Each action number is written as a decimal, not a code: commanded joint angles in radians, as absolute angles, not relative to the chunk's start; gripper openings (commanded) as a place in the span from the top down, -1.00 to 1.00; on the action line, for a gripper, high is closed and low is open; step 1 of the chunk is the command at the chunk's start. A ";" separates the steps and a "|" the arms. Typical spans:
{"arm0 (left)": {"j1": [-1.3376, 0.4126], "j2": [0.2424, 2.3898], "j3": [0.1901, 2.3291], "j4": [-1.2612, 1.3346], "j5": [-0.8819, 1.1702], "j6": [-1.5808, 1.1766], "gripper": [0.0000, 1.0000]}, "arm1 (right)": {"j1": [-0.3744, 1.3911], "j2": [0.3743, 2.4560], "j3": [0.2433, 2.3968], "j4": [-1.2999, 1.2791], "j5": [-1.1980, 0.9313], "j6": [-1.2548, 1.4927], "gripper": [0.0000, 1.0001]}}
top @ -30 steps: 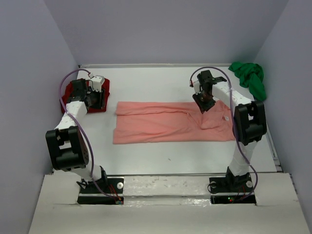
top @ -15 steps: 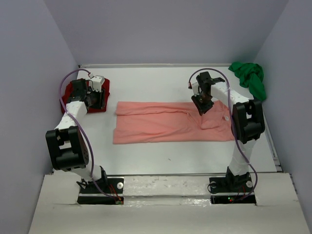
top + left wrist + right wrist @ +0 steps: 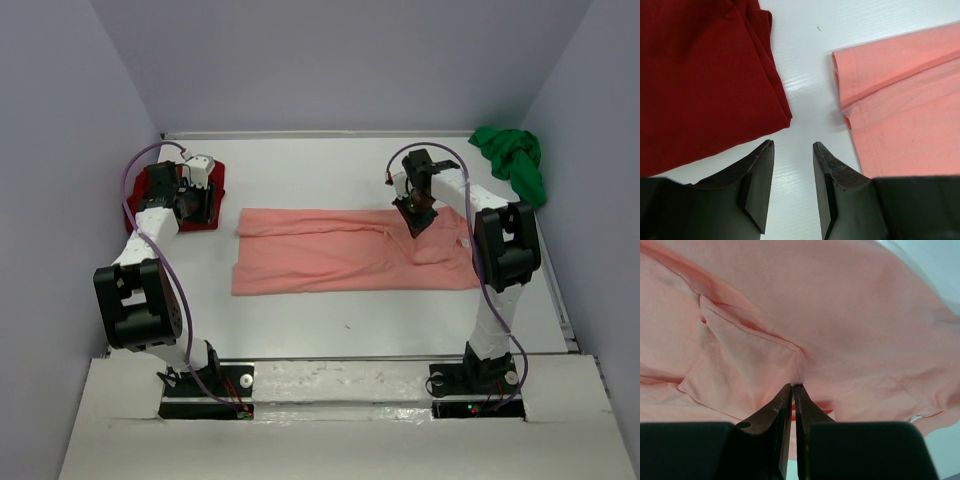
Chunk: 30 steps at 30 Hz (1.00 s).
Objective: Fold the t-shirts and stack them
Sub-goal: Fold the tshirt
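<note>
Pink shirt (image 3: 340, 255) lies flat across the middle of the table (image 3: 320, 170) as a long band running from 9 o'clock to 3 o'clock.

Right gripper (image 3: 416, 216) sits on the band's far edge, at about 1 o'clock of the shirt. In the wrist view its fingers (image 3: 775, 415) are pressed together, and the gripper (image 3: 793, 386) pinches a small ridge of the pink shirt (image 3: 840, 315). Cloth puckers into creases that run out from the tips toward 10 o'clock and 2 o'clock. We log this as clamped on the pink shirt.

Red shirt (image 3: 146, 188) is at 10 o'clock on the table, a compact folded patch, apart from the pink one. Left gripper (image 3: 196, 205) hangs over its 3 o'clock side in the top view.

From the left wrist we see:
- Its fingers (image 3: 757, 170) stand apart, and the gripper (image 3: 792, 145) holds nothing.
- Bare table (image 3: 805, 65) shows between the fingers.
- The red shirt (image 3: 700, 75) fills the 9 to 11 o'clock part of the view.
- A hemmed end of the pink shirt (image 3: 900, 110) lies at 3 o'clock.
- We cannot tell whether the tips touch the table.

Green shirt (image 3: 512, 160) is bunched, unfolded, in the far corner at 1 o'clock against the wall, well apart from both grippers.
</note>
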<state>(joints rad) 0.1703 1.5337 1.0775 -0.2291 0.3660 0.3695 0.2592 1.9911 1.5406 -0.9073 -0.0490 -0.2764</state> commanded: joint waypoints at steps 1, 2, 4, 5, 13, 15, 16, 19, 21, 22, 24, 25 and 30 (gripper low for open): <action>0.173 1.511 1.072 -0.225 0.383 0.383 0.06 | 0.252 1.990 1.543 -0.885 -0.060 -0.282 0.84; 0.173 1.511 1.072 -0.225 0.387 0.383 0.06 | 0.252 1.985 1.543 -0.887 -0.061 -0.281 0.97; 0.173 1.509 1.072 -0.225 0.388 0.385 0.06 | 0.252 1.980 1.545 -0.888 -0.061 -0.281 1.00; 0.173 1.509 1.072 -0.225 0.388 0.385 0.06 | 0.252 1.974 1.546 -0.893 -0.061 -0.281 1.00; 0.173 1.508 1.074 -0.227 0.388 0.385 0.06 | 0.252 1.905 1.545 -0.951 -0.150 -0.291 1.00; 0.173 1.506 1.074 -0.229 0.388 0.385 0.06 | 0.252 1.888 1.542 -0.975 -0.188 -0.301 1.00; 0.173 1.503 1.074 -0.227 0.388 0.387 0.06 | 0.252 1.879 1.537 -0.980 -0.201 -0.302 1.00; 0.175 1.502 1.074 -0.229 0.390 0.385 0.06 | 0.252 1.853 1.519 -1.008 -0.268 -0.319 1.00; 0.173 1.499 1.075 -0.229 0.388 0.385 0.06 | 0.252 1.842 1.502 -1.023 -0.314 -0.331 1.00; 0.173 1.497 1.075 -0.230 0.390 0.385 0.06 | 0.252 1.841 1.496 -1.023 -0.322 -0.334 1.00; 0.175 1.496 1.075 -0.230 0.388 0.384 0.06 | 0.252 1.838 1.479 -1.029 -0.337 -0.347 1.00; 0.173 1.494 1.075 -0.232 0.390 0.383 0.06 | 0.252 1.839 1.476 -1.032 -0.351 -0.348 1.00; 0.175 1.496 1.077 -0.233 0.388 0.382 0.06 | 0.252 1.848 1.457 -1.054 -0.382 -0.376 1.00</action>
<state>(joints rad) 0.1703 1.5337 1.0775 -0.2291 0.3676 0.3763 0.2558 1.8683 1.4689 -1.0157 -0.3237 -0.3420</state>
